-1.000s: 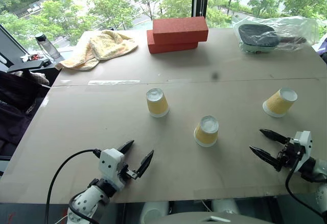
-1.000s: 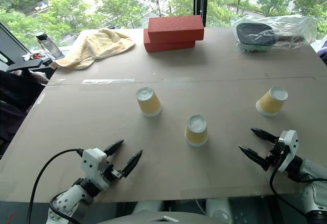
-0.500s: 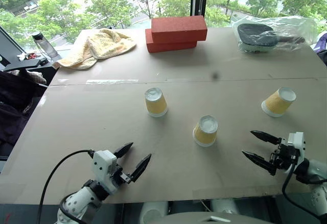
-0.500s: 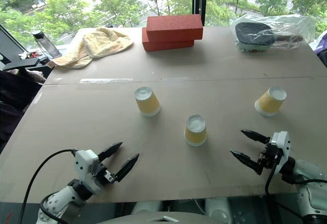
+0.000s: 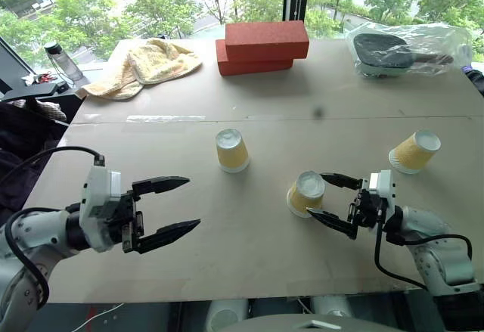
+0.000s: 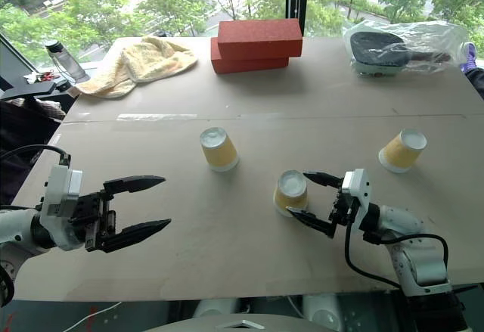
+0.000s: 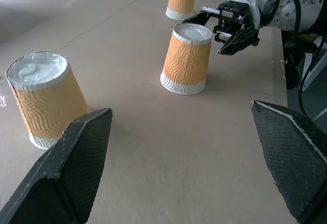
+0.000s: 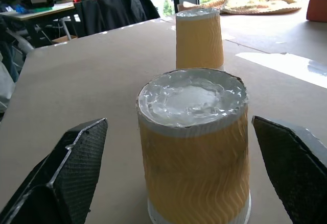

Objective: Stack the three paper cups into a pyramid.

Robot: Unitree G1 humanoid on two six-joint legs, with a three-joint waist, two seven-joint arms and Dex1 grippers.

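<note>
I see the table (image 5: 151, 287) carrying clutter at the far edge — two stacked red bricks (image 5: 261, 47), a yellow towel (image 5: 147, 63) at the far left, a clear plastic bag (image 5: 408, 47) with something dark inside at the far right; can't make out what it is. None of it lies between the grippers and the cups. All three paper cups stand upside down, well apart: left cup (image 5: 231, 150), middle cup (image 5: 305, 193), right cup (image 5: 414, 151) near the right edge. Right gripper (image 5: 330, 200) is level, pointing left, fingers spread on either side of the middle cup — not touching it as far as I can tell. Left gripper (image 5: 168, 207) hovers spread wide above the near left of the table, nothing between its fingers.
</note>
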